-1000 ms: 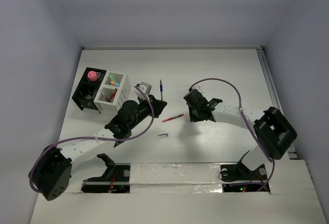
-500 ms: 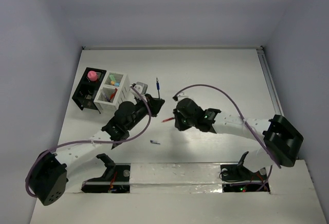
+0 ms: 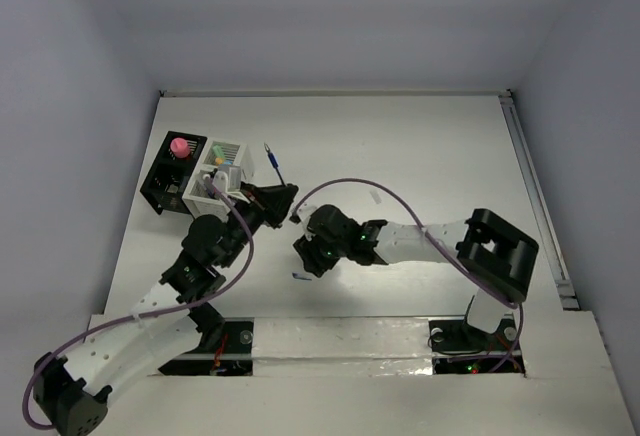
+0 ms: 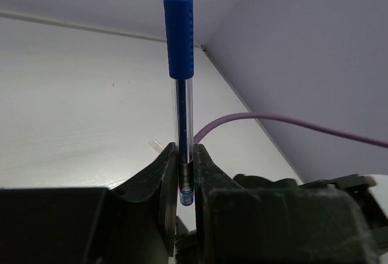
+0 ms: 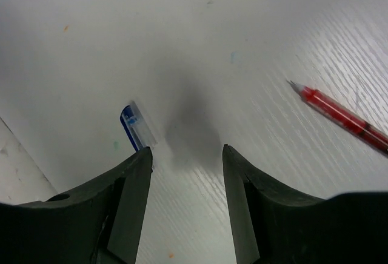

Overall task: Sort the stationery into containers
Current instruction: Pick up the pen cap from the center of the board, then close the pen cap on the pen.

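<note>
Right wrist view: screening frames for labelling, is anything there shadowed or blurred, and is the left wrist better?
Right wrist: soft dark shadow on the table ahead of the open right tool; blue piece and red pen look sharp. Left wrist: blue pen crisp, the left tool gripping it nearly black.

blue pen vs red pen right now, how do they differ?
The clear-barrelled blue pen is clamped by its end in the shut left hand; the thin red pen is held by nothing. The blue pen sticks out from the hand, clear of the white table; the red pen lies flat on it. Both are slim pens.
</note>
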You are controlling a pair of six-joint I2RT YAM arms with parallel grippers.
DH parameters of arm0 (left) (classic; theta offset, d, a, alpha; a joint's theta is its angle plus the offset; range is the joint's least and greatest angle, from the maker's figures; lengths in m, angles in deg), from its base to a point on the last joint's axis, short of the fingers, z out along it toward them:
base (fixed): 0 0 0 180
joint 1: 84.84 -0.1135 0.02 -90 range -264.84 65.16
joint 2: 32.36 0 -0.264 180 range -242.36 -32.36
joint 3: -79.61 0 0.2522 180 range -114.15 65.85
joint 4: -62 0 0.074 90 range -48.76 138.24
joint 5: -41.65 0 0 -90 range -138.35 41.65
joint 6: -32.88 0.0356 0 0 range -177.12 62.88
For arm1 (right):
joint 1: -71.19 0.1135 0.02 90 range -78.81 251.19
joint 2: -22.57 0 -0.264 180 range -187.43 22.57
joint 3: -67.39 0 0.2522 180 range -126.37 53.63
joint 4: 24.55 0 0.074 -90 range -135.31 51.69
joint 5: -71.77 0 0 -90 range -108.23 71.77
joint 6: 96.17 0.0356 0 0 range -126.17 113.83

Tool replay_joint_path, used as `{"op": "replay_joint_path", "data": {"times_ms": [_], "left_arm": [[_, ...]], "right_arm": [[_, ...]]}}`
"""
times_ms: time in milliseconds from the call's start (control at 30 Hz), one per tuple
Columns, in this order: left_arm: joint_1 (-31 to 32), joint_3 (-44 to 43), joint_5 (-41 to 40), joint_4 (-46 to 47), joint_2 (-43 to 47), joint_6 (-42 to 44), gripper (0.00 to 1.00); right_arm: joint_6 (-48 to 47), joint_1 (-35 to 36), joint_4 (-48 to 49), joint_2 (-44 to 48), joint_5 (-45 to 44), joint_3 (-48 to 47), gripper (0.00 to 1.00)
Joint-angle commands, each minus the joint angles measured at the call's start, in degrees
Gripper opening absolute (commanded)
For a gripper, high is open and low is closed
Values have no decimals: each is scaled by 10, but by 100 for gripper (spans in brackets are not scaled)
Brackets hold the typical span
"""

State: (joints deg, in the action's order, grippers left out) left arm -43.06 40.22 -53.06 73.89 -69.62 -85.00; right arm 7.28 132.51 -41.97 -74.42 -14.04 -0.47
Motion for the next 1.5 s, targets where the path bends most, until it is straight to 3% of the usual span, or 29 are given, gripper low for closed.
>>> {"op": "replay_joint_path", "data": {"times_ms": [0, 300, 600, 700, 800, 833, 900, 1033, 1233, 1467], "left_arm": [[-1, -35, -12, -29, 38, -19, 0], [-1, -50, -13, -55, 55, -17, 0], [-1, -51, -20, -57, 64, -13, 0], [-1, -52, -23, -59, 66, -12, 0], [-1, -51, -29, -58, 67, -10, 0], [-1, -51, -31, -58, 67, -9, 0], [-1, -49, -32, -57, 62, -9, 0], [-1, -43, -35, -48, 51, -8, 0], [-1, -22, -25, -10, 8, 4, 0], [-1, 19, 92, 100, -151, 41, 0]], "right_arm": [[-83, 26, -18, -28, 21, -72, 56], [-145, 60, -106, -103, 1, -146, 56], [-156, 85, -160, -142, -56, -165, 48], [-154, 92, -183, -162, -80, -169, 36], [-143, 92, -191, -168, -96, -164, 17], [-139, 92, -188, -167, -102, -156, 6], [-135, 92, -184, -161, -115, -146, 0], [-88, 92, -131, -112, -151, -108, 0], [-31, 79, -51, 56, -215, -36, 0], [7, 41, 5, 267, -252, 5, 0]]}}
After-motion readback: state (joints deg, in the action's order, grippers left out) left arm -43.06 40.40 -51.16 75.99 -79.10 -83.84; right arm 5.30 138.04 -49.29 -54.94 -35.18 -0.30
